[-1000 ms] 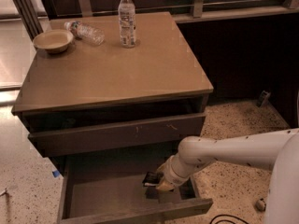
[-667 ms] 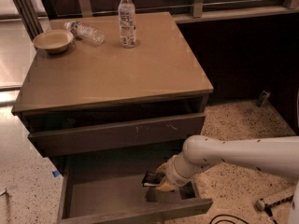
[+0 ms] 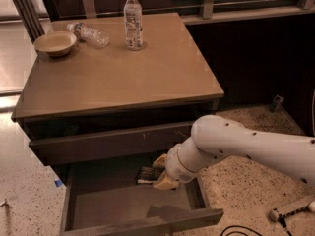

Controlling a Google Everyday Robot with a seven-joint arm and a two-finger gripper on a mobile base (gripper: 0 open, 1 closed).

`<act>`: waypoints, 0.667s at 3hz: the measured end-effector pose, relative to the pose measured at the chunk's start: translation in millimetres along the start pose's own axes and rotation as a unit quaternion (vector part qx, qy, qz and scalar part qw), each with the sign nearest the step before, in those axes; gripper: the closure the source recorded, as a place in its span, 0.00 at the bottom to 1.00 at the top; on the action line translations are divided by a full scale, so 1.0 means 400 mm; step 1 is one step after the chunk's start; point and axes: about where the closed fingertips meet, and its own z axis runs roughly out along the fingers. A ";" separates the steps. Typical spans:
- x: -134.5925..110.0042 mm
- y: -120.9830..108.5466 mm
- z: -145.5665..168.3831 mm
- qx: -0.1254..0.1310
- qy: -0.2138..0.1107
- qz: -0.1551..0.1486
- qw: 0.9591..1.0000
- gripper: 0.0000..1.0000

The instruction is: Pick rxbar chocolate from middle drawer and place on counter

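Far up-left of the tool: bowl (image 3: 55, 42), lying water bottle (image 3: 89, 33) and upright water bottle (image 3: 133, 19) sit at the back of the tabletop (image 3: 147, 77); placing there could tip them. The rxbar chocolate (image 3: 149, 175) is clamped in the tool, above the open middle drawer (image 3: 113, 203). A weak bite drops the bar, and a straight lift snags the upper drawer front (image 3: 108, 144) just above.

My gripper (image 3: 160, 173) is raised above the open middle drawer (image 3: 113, 204), near the back on the right. The rxbar chocolate (image 3: 147, 175) is clamped in its fingers. Another drawer (image 3: 98, 144) is above, under the counter (image 3: 128, 77). On the counter, back left, sits a bowl (image 3: 55, 42). Right of it lies a bottle (image 3: 89, 34), then a standing bottle (image 3: 133, 21).
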 end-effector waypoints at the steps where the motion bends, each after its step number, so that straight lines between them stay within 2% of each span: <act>1: -0.190 -0.071 -0.198 0.031 0.032 -0.009 0.999 1.00; 2: -0.271 -0.076 -0.243 0.023 0.032 0.001 0.999 1.00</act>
